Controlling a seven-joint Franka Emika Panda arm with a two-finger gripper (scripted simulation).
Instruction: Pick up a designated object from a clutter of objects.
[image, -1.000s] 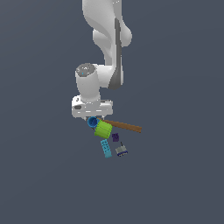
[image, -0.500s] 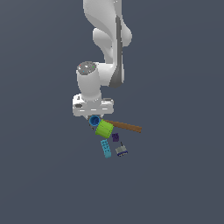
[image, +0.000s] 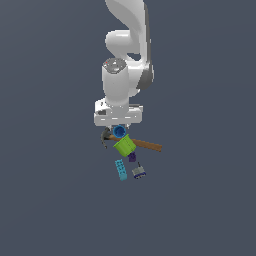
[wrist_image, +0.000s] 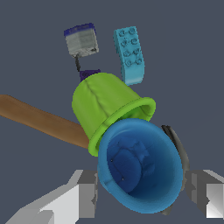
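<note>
The blue cup (wrist_image: 140, 165) sat directly between the two fingers of the gripper (wrist_image: 140, 192), its open mouth turned toward the wrist camera so the darker hollow inside showed plainly. In the wrist view one grey finger (wrist_image: 87, 192) stood just beside one side of the cup's rim and the other finger (wrist_image: 199, 190) just beside the opposite side. The fingers were spread to either side of the cup; whether their pads actually pressed on its wall could not be told from the pictures.

In the exterior view the gripper (image: 118, 126) hung straight down from the white arm (image: 127, 50), and the blue cup (image: 119, 132) appeared right under the hand, at the far end of the clutter.

The lime-green cup (wrist_image: 107, 107) lay on its side touching the blue cup's rim, just nearer in the exterior view (image: 124, 145). The wooden-handled hammer (image: 145, 145) ran beneath both cups, its handle (wrist_image: 39, 120) reaching toward the exterior view's right and its dark head (image: 104, 137) toward that view's left. The teal studded brick (wrist_image: 129, 54) lay flat beyond the green cup, apart from it. Beside the brick sat the small grey piece (wrist_image: 81, 40), and a tiny purple block (wrist_image: 89, 73) peeked out from behind the green cup.
</note>
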